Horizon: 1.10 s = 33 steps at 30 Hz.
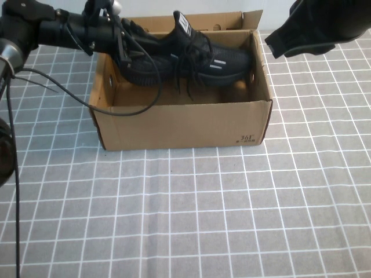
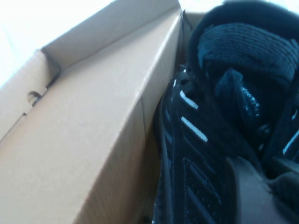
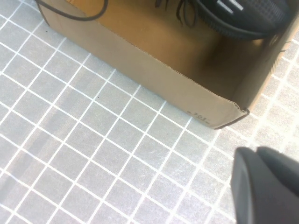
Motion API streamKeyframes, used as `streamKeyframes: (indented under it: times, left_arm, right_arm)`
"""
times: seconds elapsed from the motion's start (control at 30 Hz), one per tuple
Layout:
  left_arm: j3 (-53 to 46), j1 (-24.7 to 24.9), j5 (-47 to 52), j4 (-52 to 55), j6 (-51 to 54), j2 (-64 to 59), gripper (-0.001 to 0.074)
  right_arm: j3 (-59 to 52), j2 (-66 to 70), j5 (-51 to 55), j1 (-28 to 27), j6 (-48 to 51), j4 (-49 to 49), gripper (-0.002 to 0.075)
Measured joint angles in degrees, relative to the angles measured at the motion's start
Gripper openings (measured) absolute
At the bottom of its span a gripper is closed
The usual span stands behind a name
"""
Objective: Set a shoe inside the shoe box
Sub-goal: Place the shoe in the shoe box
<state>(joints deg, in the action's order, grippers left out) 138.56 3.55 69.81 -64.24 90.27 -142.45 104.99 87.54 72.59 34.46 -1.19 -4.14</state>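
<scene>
Shoe [image 1: 191,55]: black knit sneaker, lying lengthwise inside the open shoe box [image 1: 179,124], toward the far side. Toe points right, close to the right wall; heel end is at the left, under the left gripper. Tongue with white label sticks up above the far wall line. White dashes visible on the near side of the upper. Loose laces [image 1: 188,87] hang down from the middle toward the box floor. Can't tell whether the sole is flat on the floor or still held slightly above it.

Box: brown cardboard, long side facing near, lid flap [image 1: 197,22] folded up behind the far wall. Small dark print at the near right corner [image 1: 247,138]. Sits on a grey tablecloth [image 1: 185,214] with a white grid.

In the way: a black cable [image 1: 124,110] from the left arm loops down over the box's left near corner and into the interior. Near wall stands between the camera and the box floor.

Left gripper [image 1: 124,49]: at the box's left end, over the rim, arm coming in horizontally from the left. Clamped on the heel end of the shoe; left wrist view shows the knit upper [image 2: 210,140] right against a finger [image 2: 252,191], box inner wall [image 2: 93,140] just beside.

Right gripper [image 1: 301,32]: raised, beyond the box's far right corner, apart from it. Its dark body shows; the jaws are together, empty. Right wrist view looks down on the near right box corner [image 3: 224,112].
</scene>
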Motion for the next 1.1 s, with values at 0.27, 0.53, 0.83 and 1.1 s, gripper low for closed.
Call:
streamKeyframes:
  times: [0.27,0.53,0.83,1.1]
  left_arm:
    - [0.1,0.0,0.0,-0.3,2.4,-1.5,0.0071]
    - [0.4,0.0,-0.9,-1.1,3.9,-3.2,0.0071]
    - [0.4,0.0,-1.6,-1.0,6.2,-3.3,0.0069]
    - [0.4,0.4,-3.0,-0.9,6.6,-3.3,0.0069]
  right_arm:
    - [0.0,0.0,0.0,0.0,-0.8,-0.1,-0.0016]
    - [0.0,0.0,0.0,0.0,-1.0,0.2,-0.0016]
    - [0.0,0.0,0.0,0.0,-1.0,0.8,-0.0016]
    - [0.0,0.0,0.0,0.0,-1.0,2.1,-0.0016]
